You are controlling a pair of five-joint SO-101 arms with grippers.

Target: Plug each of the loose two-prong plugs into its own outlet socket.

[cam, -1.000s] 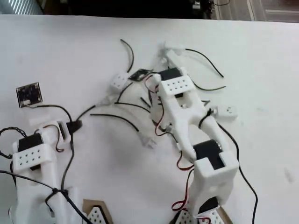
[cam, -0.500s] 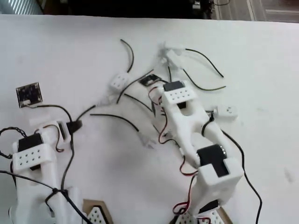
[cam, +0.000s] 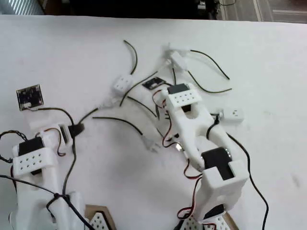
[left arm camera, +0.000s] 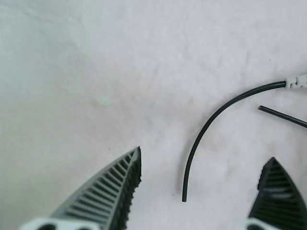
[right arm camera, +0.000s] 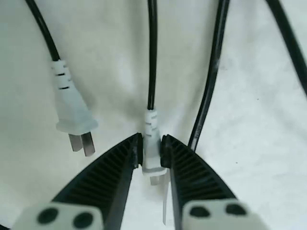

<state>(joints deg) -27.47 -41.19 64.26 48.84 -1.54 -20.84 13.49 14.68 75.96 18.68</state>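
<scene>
My right gripper [right arm camera: 151, 140] is shut on a small white two-prong plug [right arm camera: 151, 125], prongs toward the camera, black cord running away. Beside it lies a second white plug [right arm camera: 72, 114], loose on the table. In the high view the right arm [cam: 184, 98] stands mid-table among black cords. White outlet blocks sit at the left [cam: 123, 83], the far side [cam: 178, 60] and the right [cam: 234, 114]. Another white plug [cam: 151, 145] lies to the left of that arm. My left gripper [left arm camera: 205, 154] is open over bare table, a black cord end [left arm camera: 184, 197] between its fingers.
A small black circuit board [cam: 29, 96] lies at the far left and a small black part [cam: 153, 83] lies by the right arm. Loose black cords cross the table's middle. The left arm [cam: 32, 160] stands at the near left corner.
The right arm has drawn back toward the near edge, and the cords and small black part around it shifted with it. The left arm has stayed put.
</scene>
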